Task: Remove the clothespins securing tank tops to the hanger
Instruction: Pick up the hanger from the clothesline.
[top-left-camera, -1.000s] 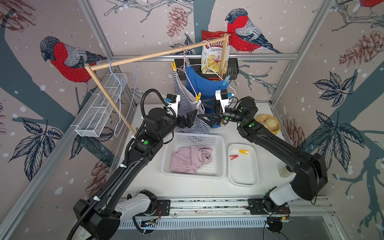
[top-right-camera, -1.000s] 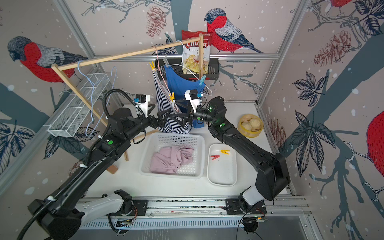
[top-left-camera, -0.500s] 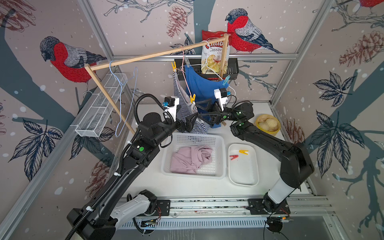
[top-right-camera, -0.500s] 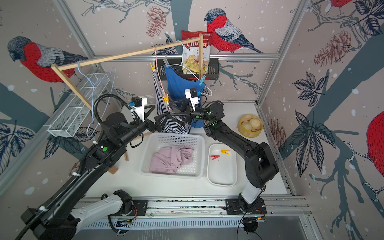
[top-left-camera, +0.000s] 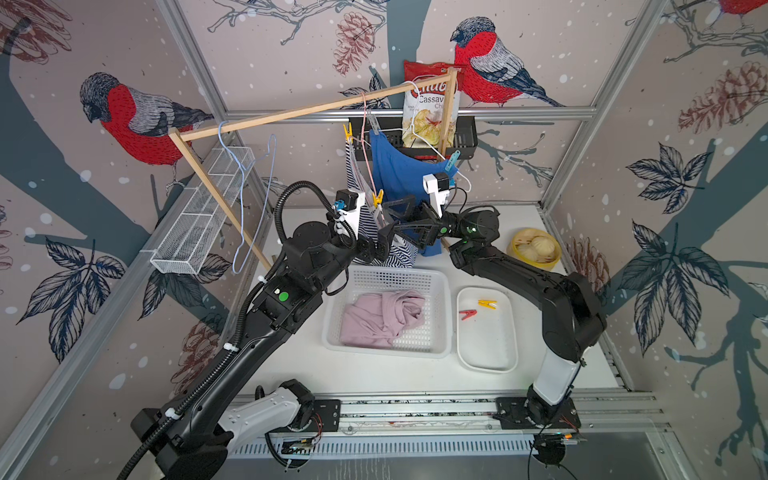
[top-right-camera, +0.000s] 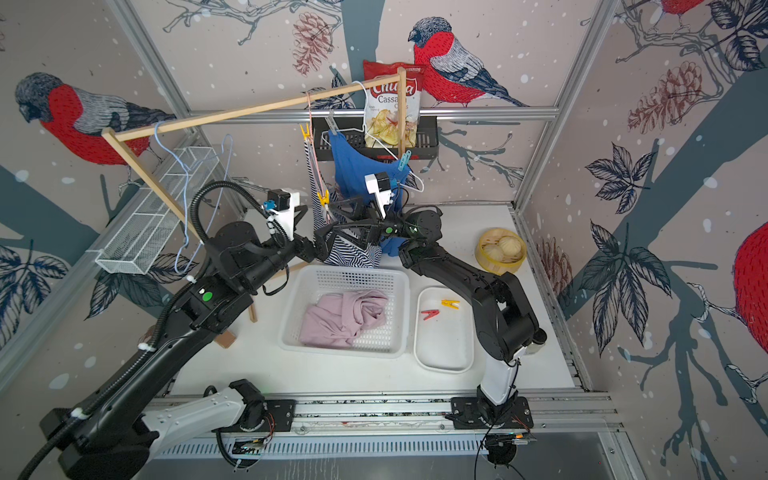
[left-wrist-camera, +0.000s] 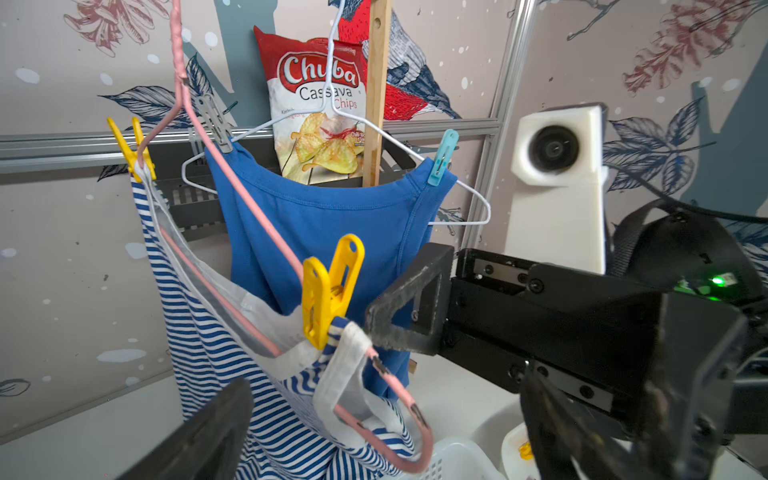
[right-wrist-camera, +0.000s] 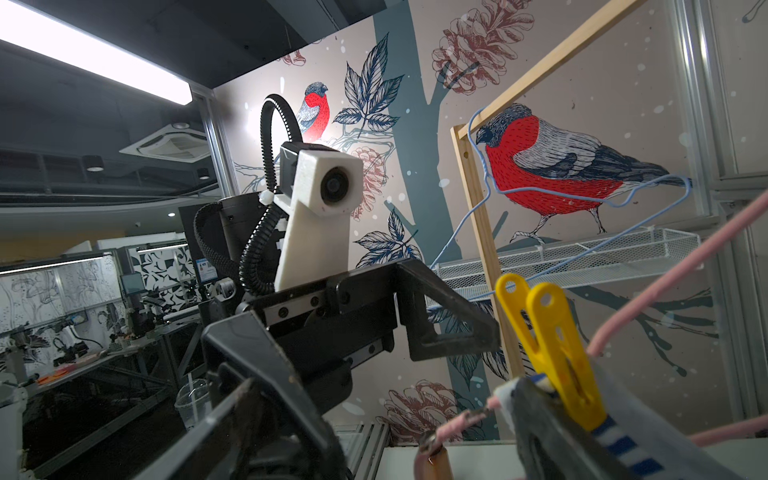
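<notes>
Clothespins (top-left-camera: 377, 198): six counted — four clipped at the far rack, two loose in the white tray (top-left-camera: 487, 347) right of the basket (top-left-camera: 398, 273). On the pink hanger (left-wrist-camera: 249, 210), a yellow pin (left-wrist-camera: 330, 291) grips the lower strap of the striped top (left-wrist-camera: 208, 349), and a second yellow pin (left-wrist-camera: 131, 147) grips the upper strap. On the white wire hanger (left-wrist-camera: 376, 126), a grey pin (left-wrist-camera: 214, 122) and a teal pin (left-wrist-camera: 441, 158) hold the blue top (left-wrist-camera: 324, 224). In the tray lie a red pin (top-left-camera: 467, 313) and a third yellow pin (top-left-camera: 487, 304), apart.

Tank tops: three. The mauve top (top-left-camera: 384, 318) lies bunched in the basket, its shape unreadable. Hangers: three, including a pale blue hanger (top-left-camera: 241, 208) hanging alone at the left.

Right gripper (top-left-camera: 390, 218) is released and holds nothing. One finger (left-wrist-camera: 395, 309) sits just beside the strap's white trim under the low yellow pin — contact cannot be told. Left gripper (top-left-camera: 376, 248) is likewise spread wide near that pin. Its tips are hard to make out against the stripes in both top views. The striped hem shows below both grippers.
</notes>
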